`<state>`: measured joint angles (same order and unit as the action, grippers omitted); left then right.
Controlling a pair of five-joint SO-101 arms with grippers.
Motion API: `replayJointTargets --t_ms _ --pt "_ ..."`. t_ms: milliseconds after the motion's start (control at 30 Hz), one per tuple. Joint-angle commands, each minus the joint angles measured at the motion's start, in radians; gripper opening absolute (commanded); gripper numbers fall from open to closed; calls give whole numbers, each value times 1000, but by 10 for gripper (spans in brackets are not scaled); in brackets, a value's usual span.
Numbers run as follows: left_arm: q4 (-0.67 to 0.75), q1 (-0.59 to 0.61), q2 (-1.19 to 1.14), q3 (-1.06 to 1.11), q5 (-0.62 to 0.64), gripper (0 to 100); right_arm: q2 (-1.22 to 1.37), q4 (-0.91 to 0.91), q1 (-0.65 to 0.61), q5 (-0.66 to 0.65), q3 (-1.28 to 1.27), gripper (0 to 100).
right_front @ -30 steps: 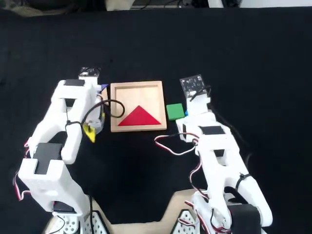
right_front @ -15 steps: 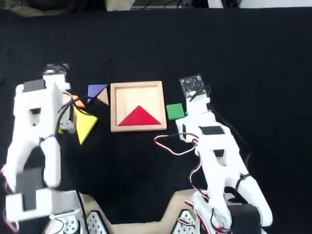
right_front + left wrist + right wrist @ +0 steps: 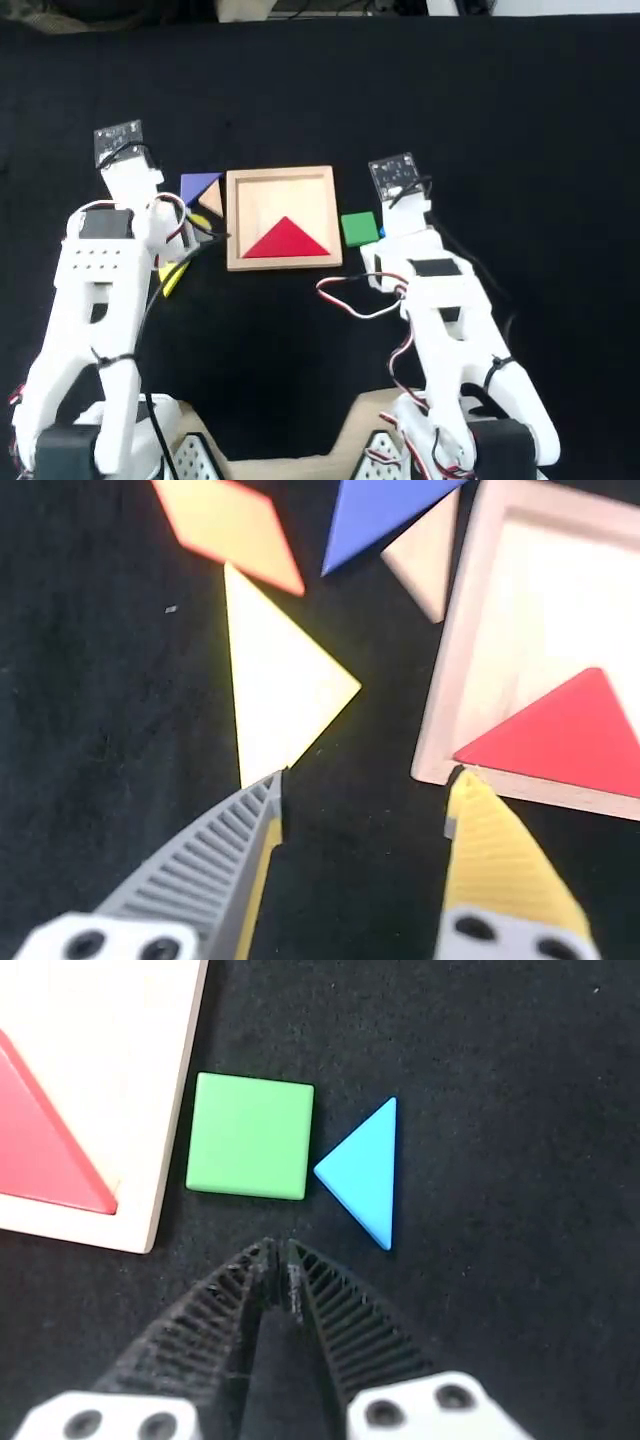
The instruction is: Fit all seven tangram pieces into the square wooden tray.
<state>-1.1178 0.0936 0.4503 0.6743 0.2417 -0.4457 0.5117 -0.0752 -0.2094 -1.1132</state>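
Square wooden tray [image 3: 280,172] at the middle of the black table [image 3: 500,120], between the two arms. Holds a single piece, a red triangle [image 3: 286,240], long edge along the tray's near wall, apex toward the centre.

On the right arm's side, just beside the tray's outer wall: a green square [image 3: 250,1137], flat on the table. Next to it, farther from the tray, a light blue triangle [image 3: 365,1173], one corner pointing at the square's edge and all but meeting it.

On the left arm's side: a small tan triangle [image 3: 425,560] close against the tray's outer wall, apparently touching it, though hard to tell. Beside that, a dark blue triangle [image 3: 385,515], then an orange parallelogram [image 3: 225,525] farther out. Nearer the arm's base, a yellow triangle [image 3: 280,685], flat, apart from the tray, one corner close to the parallelogram.

Left gripper [image 3: 370,775] spread wide and holding nothing, hanging over bare table: grey finger [image 3: 215,850] with its tip at the yellow triangle's sharp corner, yellow finger [image 3: 500,850] with its tip at the tray's near corner, by the red triangle.

Right gripper [image 3: 280,1248] closed tight with nothing between the fingers, hovering on the near side of the green square, tips aimed toward the square's near corner.
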Motion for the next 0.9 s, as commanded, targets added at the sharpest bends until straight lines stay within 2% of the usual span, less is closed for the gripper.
replayJointTargets --t_ms 0,433,867 --pt "12 -8 26 8 21 260 -31 -21 -15 0 2 11" --pt "12 21 -259 -70 8 286 -31 -21 -17 0 4 11" --pt "20 2 -285 -59 63 285 -31 -21 -17 0 5 13"
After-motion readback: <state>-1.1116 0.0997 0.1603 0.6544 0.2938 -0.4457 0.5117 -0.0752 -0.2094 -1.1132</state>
